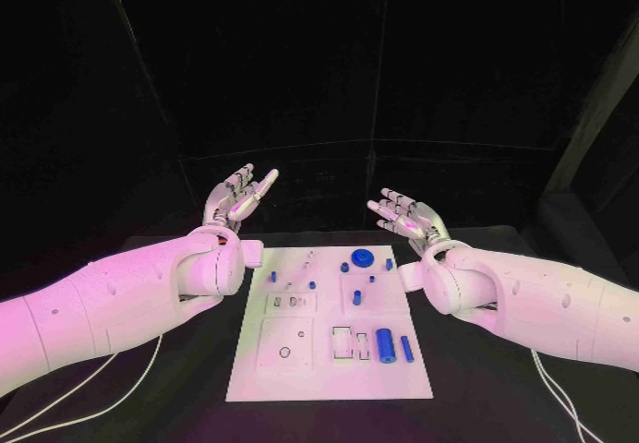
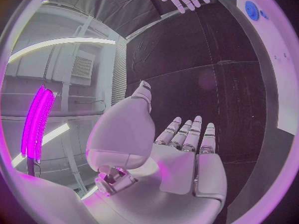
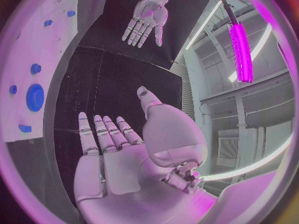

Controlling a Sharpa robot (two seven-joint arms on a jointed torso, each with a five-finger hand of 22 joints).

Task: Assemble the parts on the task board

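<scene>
- black surface (image 1: 160, 388) carries the white task board (image 1: 267, 374), lying lengthwise away from the robot, between the two arms.
- nothing lies over the board; both hands are raised beyond its far end, well apart from it and from each other.
- left hand (image 1: 240, 197): palm facing inward, fingers (image 1: 261, 182) spread and straight, holding nothing; left wrist view shows the same open palm (image 2: 187, 159).
- right hand (image 1: 407, 218): palm facing inward, fingers (image 1: 388, 209) spread, holding nothing; right wrist view agrees (image 3: 109, 154).
- thin pale cables (image 1: 80, 401) trail on the surface under each forearm.
- board contents, far end: blue round gear-like disc (image 1: 361, 256), with small blue pegs (image 1: 345, 268) near it; another small blue peg (image 1: 271, 276) by the left edge.
- board middle: a small blue part (image 1: 357, 297) standing in a square recess.
- board near end, right: thick blue cylinder (image 1: 385, 346) lying flat, a thinner blue rod (image 1: 406, 348) just beside it, both lengthwise.
- white recessed slots (image 1: 343, 341) just left of the cylinder; contents cannot be told.
</scene>
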